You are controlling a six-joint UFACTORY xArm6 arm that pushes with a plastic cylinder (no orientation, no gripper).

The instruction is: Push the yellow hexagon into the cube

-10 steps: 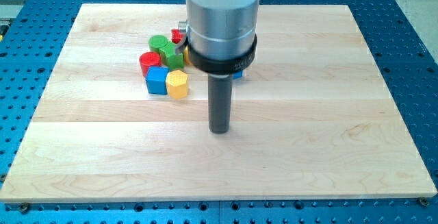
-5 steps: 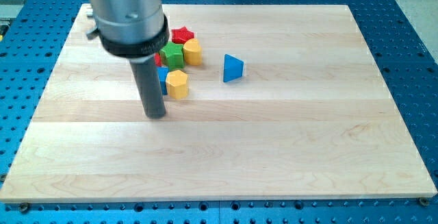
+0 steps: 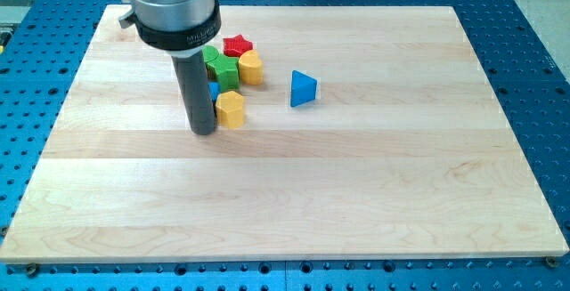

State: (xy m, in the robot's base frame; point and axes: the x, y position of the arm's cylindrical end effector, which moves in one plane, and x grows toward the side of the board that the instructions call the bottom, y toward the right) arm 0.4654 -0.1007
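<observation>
My tip (image 3: pixel 203 132) now closer, just left of yellow hexagon (image 3: pixel 231 109)

Bright, even overhead light; sharp focus, faint shadows.

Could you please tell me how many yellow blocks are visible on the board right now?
2. The yellow hexagon sits just to the view's right of my tip; the other yellow block lies above it, beside the green block. The arm may hide more.
</observation>
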